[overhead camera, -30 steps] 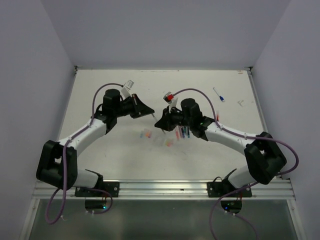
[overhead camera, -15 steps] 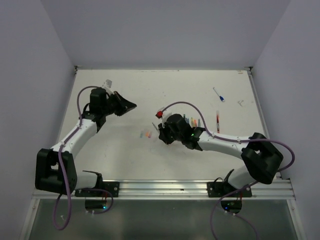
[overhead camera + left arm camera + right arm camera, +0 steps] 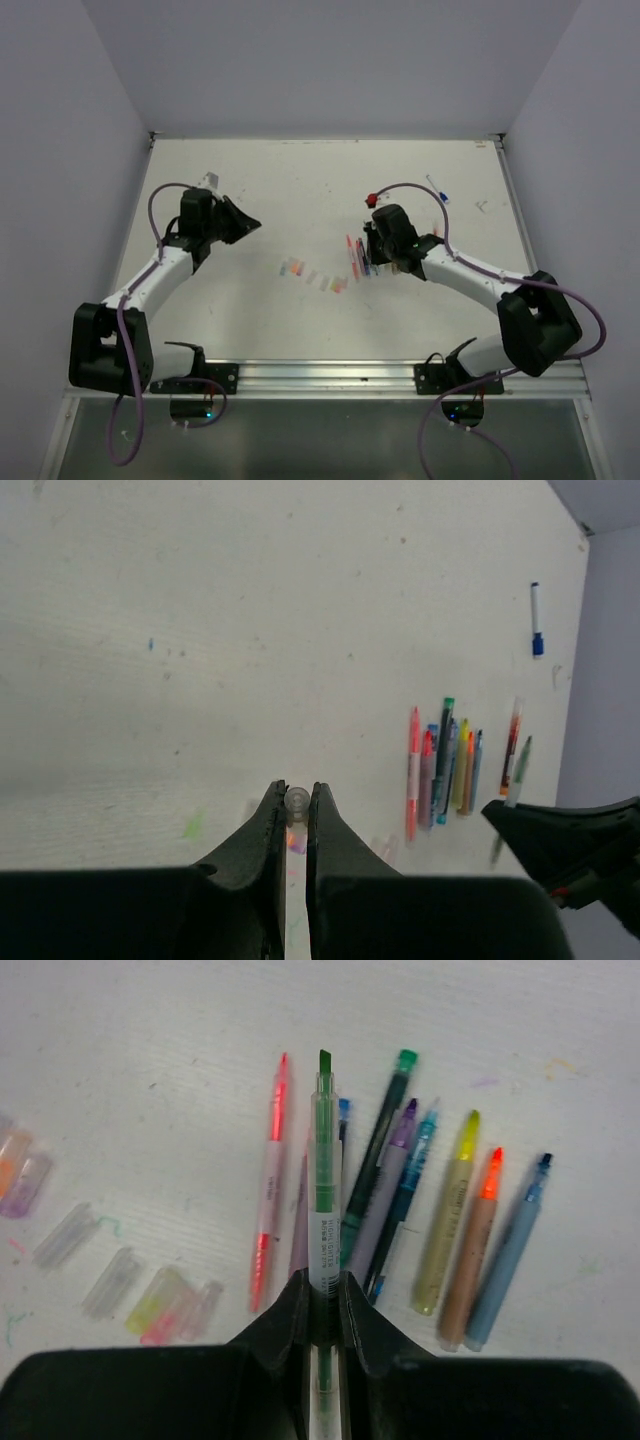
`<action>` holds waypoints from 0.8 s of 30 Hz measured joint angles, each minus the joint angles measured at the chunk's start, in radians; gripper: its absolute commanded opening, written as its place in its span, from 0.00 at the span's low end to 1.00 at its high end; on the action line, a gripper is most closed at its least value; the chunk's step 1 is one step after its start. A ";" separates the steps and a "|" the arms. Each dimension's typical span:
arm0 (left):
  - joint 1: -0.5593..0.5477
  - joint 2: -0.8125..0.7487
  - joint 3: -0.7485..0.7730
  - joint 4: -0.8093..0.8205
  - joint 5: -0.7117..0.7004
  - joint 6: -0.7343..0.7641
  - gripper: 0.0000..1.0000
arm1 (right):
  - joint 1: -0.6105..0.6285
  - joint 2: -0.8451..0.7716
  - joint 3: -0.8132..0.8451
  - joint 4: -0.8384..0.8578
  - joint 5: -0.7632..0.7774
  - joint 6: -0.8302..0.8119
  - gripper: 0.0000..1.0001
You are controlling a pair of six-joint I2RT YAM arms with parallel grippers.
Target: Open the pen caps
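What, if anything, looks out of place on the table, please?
One white pen with a blue end lies alone near the far right corner of the table, well apart from the row of pens at mid-table.

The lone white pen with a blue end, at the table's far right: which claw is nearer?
Right. The right claw is left of the white blue-ended pen and nearer the front; the left claw is far left.

About nine pens (image 3: 450,1210) lie fanned together on the table (image 3: 300,180). A tenth, the green pen (image 3: 323,1160), sits in the right gripper (image 3: 322,1285). Two more lie apart: a red-and-clear pen (image 3: 513,745) beside the group and a blue-capped pen (image 3: 437,188) near the far right corner. Seven loose pen caps (image 3: 110,1280) form a row, and an eighth, the clear cap (image 3: 297,800), is in the left gripper (image 3: 297,794).
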 measured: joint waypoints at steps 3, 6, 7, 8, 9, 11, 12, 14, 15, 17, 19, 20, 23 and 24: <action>-0.011 -0.041 -0.087 -0.019 -0.043 0.044 0.00 | -0.061 0.011 0.032 -0.057 -0.003 0.027 0.00; -0.042 -0.040 -0.159 -0.021 -0.073 0.075 0.00 | -0.104 0.042 0.068 -0.104 0.013 0.049 0.00; -0.053 -0.039 -0.175 -0.022 -0.080 0.082 0.00 | -0.115 0.053 0.074 -0.115 0.020 0.055 0.00; -0.070 -0.036 -0.190 -0.024 -0.089 0.090 0.00 | -0.127 0.064 0.078 -0.126 0.031 0.061 0.00; -0.085 -0.030 -0.200 -0.026 -0.095 0.102 0.00 | -0.140 0.075 0.078 -0.137 0.037 0.069 0.00; -0.105 -0.013 -0.207 -0.025 -0.101 0.117 0.00 | -0.167 0.091 0.078 -0.161 0.045 0.082 0.00; -0.117 -0.005 -0.209 -0.021 -0.105 0.128 0.00 | -0.177 0.097 0.078 -0.168 0.050 0.085 0.00; -0.124 0.010 -0.210 -0.014 -0.110 0.142 0.00 | -0.195 0.103 0.078 -0.184 0.071 0.090 0.00; -0.127 0.021 -0.211 -0.006 -0.112 0.151 0.00 | -0.202 0.106 0.078 -0.194 0.085 0.093 0.00; -0.128 0.046 -0.212 0.014 -0.111 0.162 0.00 | -0.216 0.110 0.078 -0.207 0.098 0.093 0.00; -0.128 0.077 -0.212 0.040 -0.103 0.175 0.00 | -0.228 0.115 0.078 -0.219 0.114 0.093 0.00; -0.128 0.092 -0.214 0.054 -0.097 0.179 0.00 | -0.235 0.117 0.078 -0.223 0.119 0.093 0.00; -0.128 0.126 -0.219 0.086 -0.076 0.187 0.00 | -0.254 0.125 0.078 -0.237 0.128 0.092 0.00; -0.128 0.136 -0.223 0.100 -0.068 0.188 0.00 | -0.259 0.126 0.078 -0.242 0.131 0.092 0.00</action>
